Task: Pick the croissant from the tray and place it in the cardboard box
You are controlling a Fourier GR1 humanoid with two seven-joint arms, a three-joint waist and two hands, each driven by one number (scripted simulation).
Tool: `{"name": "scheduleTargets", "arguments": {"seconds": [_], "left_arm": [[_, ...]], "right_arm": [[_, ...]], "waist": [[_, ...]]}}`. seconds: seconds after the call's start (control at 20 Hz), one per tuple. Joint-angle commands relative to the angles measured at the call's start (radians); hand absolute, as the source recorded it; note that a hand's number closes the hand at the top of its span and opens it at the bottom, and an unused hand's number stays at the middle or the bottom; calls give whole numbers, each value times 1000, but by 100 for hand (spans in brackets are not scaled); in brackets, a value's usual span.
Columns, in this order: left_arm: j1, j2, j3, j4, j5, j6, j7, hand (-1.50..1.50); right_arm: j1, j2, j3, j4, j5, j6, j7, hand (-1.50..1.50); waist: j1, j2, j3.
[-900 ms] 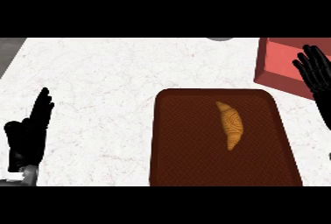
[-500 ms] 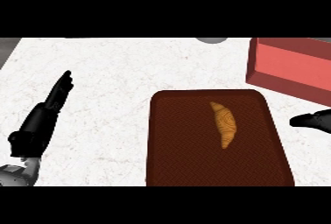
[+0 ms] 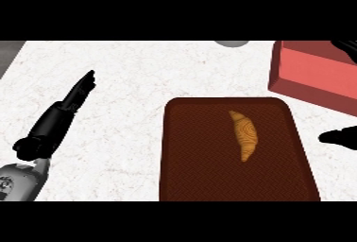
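- Head view, the step: the croissant (image 3: 244,134) is lying untouched on the brown tray (image 3: 199,165), so the task is, by my reading, only getting to the reach, with nothing picked up yet.
- Head view, the working hand: the right hand (image 3: 340,137) is showing as a dark sliver at the picture's right edge, just outside the tray's right rim. The croissant is sitting to its left, a little apart, and the red box (image 3: 307,71) is standing beyond it, farther from the robot.
- Head view, the next move: the hand is likely needing to cross leftward over the rim, come down over the croissant's middle (it is lying lengthwise, tip pointing away) and close across its narrow width. After that comes a lift and a carry forward to the box.
- Head view, the other hand: the left hand (image 3: 61,117) is hovering with fingers straight above the counter (image 3: 140,71), the tray well to its right.
- Head view, hard to read:
  - I cannot tell whether the right hand is wide or closed.
  - The box is running off the edge, its opening only partly seen.
  - A dark shape (image 3: 346,45) at its far corner is going unidentified.
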Motion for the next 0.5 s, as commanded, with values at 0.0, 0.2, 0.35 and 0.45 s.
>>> {"name": "scheduleTargets", "arguments": {"seconds": [0.0, 0.2, 0.35, 0.45], "left_arm": [[-75, -22, 15, 34, 13, -32, 27, 0], [0, -40, -8, 46, -27, -20, -39, 0], [-38, -37, -3, 46, -27, -36, -19, 0], [-26, -34, 13, 73, -30, -43, -50, 0]], "right_arm": [[-59, -11, 110, 35, 157, 19, -59, -150], [-102, -96, 191, -67, 206, 167, 164, -150], [-135, -127, 277, -129, 246, 281, 258, -150], [-126, -94, 352, -157, 276, 326, 313, -150]], "waist": [[16, 2, 0], [15, -2, -3], [11, -3, -3], [12, -3, -2]]}}
